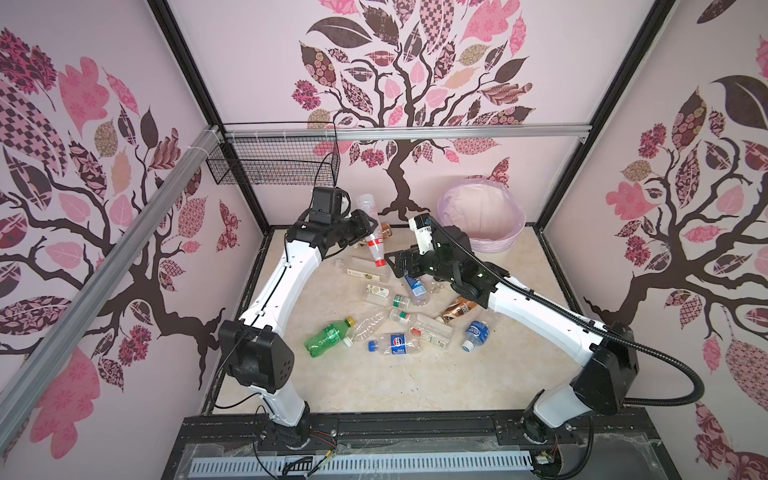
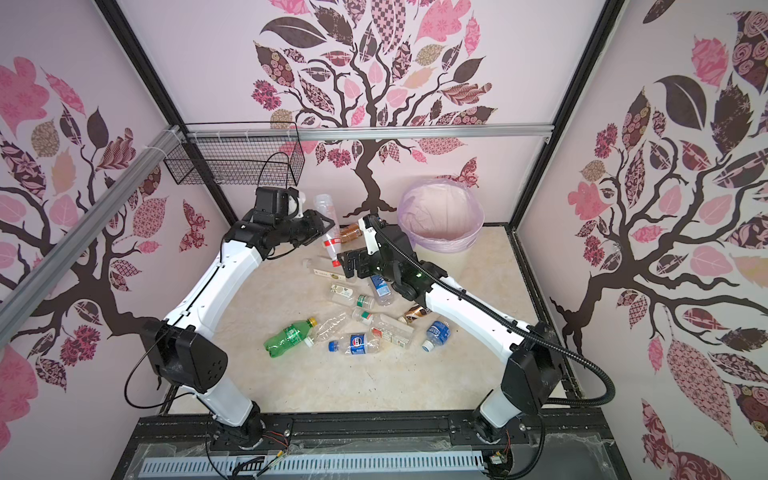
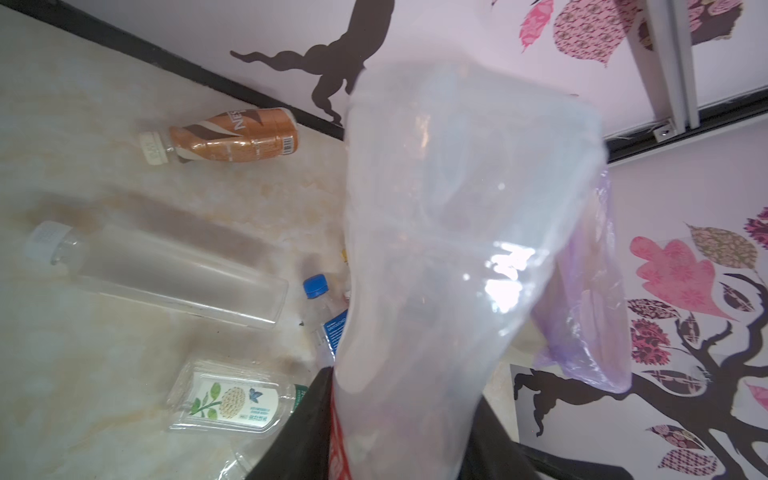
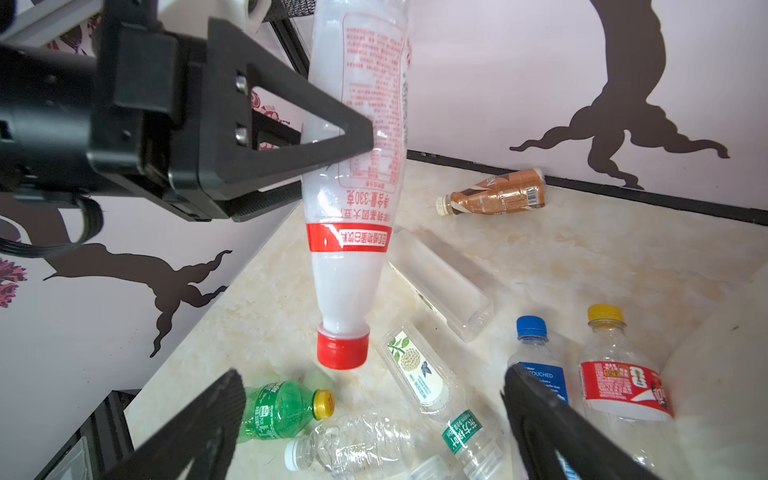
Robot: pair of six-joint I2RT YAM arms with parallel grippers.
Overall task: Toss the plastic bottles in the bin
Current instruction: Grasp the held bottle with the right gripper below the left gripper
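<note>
One white, red-capped bottle hangs cap-down, pinched by the left gripper above the table's far edge. Right gripper hovers beside it, jaws wide, empty. Other bottles litter the table's middle; the bin stands in its far right corner.

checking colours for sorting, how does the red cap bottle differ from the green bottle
The red-cap bottle hangs cap down in the left gripper; the green bottle lies on its side on the table. The red-cap bottle is milky white with a red band; the green bottle has a yellow cap. Both are capped.
</note>
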